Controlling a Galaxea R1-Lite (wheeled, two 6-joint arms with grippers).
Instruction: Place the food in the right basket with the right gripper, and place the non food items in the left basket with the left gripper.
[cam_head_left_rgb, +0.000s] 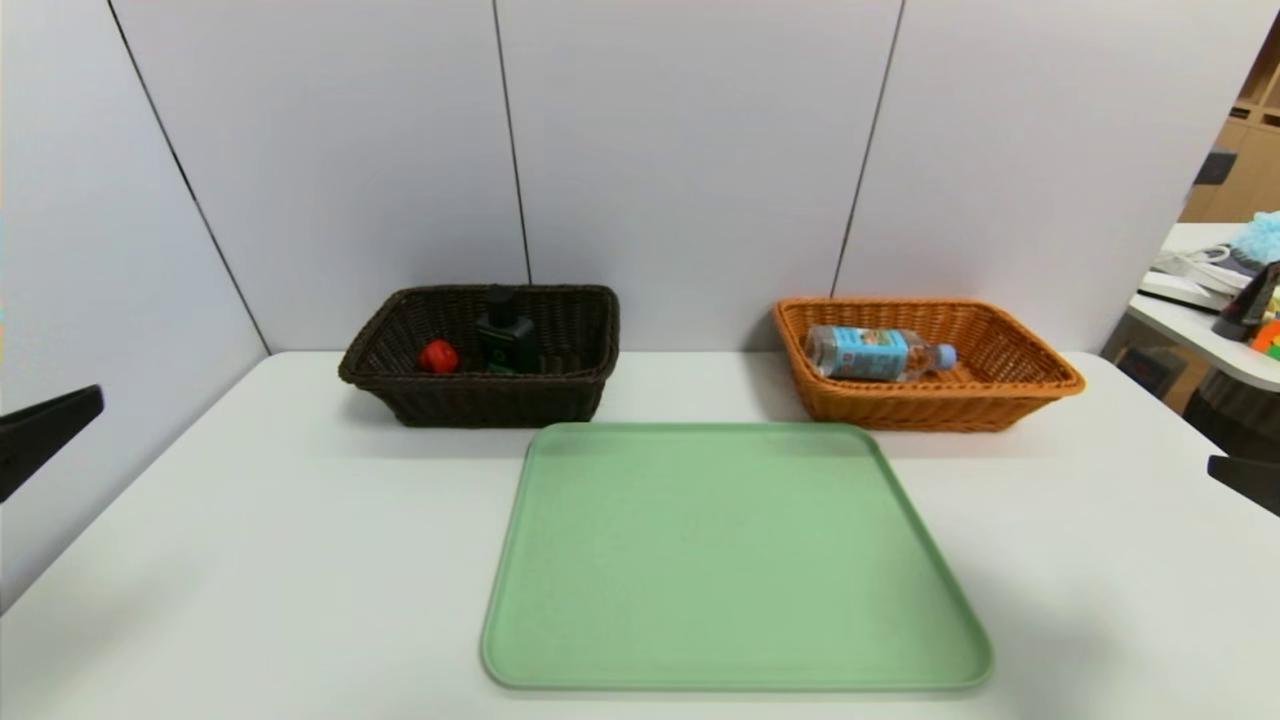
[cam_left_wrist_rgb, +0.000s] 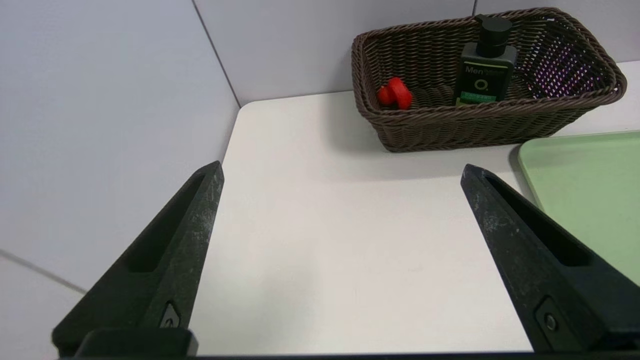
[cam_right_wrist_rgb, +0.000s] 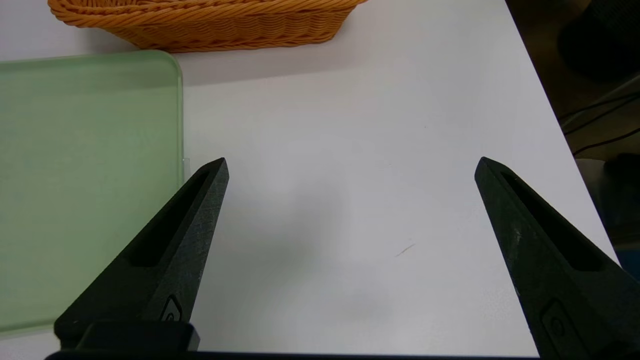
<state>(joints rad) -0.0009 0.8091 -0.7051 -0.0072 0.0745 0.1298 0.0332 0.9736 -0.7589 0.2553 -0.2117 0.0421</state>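
The dark brown left basket (cam_head_left_rgb: 400, 385) (cam_left_wrist_rgb: 450, 132) holds a small red object (cam_head_left_rgb: 438, 356) (cam_left_wrist_rgb: 394, 93) and a dark green pump bottle (cam_head_left_rgb: 506, 335) (cam_left_wrist_rgb: 485, 70). In the orange right basket (cam_head_left_rgb: 1040, 385) (cam_right_wrist_rgb: 210, 25) a water bottle (cam_head_left_rgb: 875, 352) with a blue label lies on its side. My left gripper (cam_left_wrist_rgb: 342, 172) hangs open over bare table at the left edge, its tip (cam_head_left_rgb: 60, 420) just showing. At the right edge my right gripper (cam_right_wrist_rgb: 350, 167) is open over bare table, with nothing between its fingers.
A light green tray (cam_head_left_rgb: 735, 560) (cam_left_wrist_rgb: 585, 195) (cam_right_wrist_rgb: 85, 165) lies in the middle of the white table with nothing on it. Grey partition walls close the back and left. A second desk (cam_head_left_rgb: 1215, 330) with clutter stands beyond the table's right edge.
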